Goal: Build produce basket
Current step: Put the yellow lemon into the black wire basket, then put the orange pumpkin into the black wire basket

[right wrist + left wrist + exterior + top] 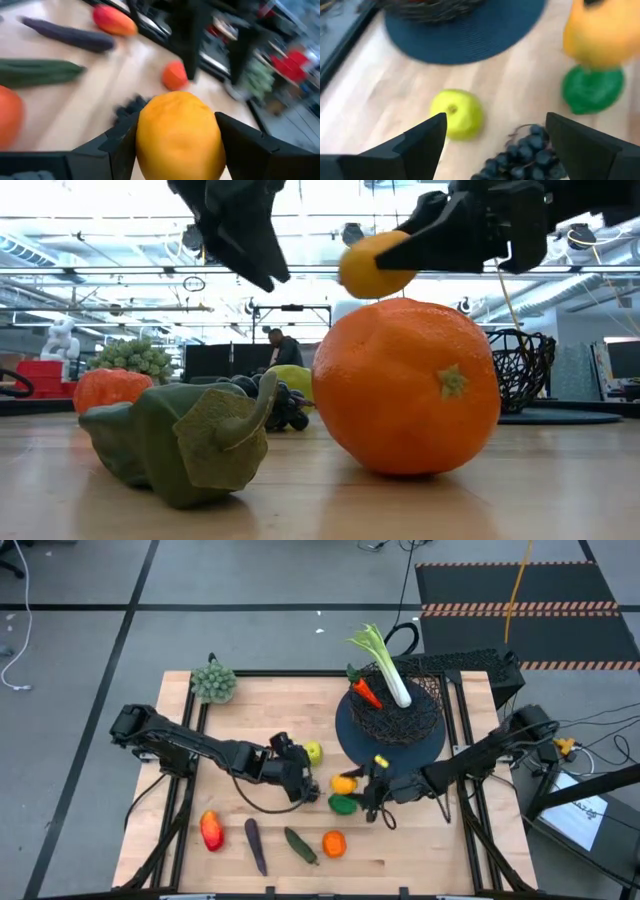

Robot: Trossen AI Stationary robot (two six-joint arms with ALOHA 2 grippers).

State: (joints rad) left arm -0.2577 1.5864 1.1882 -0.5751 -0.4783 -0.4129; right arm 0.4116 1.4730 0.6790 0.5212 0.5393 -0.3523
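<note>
Even, bright overhead light on the wooden table (260, 730); shadows beneath the produce are soft and short. In the low view, ceiling strip lights glare white behind the orange (405, 388), which is sharp, while the room behind it is soft. Both wrist views are smeared: the green apple (456, 113) and the lemon (179, 136) have blurred edges, and everything beyond the lemon streaks.

Left gripper (303, 783): fingers spread, empty, high over table centre. Right gripper (372, 786): raised just right of it, fingers clamped.
</note>
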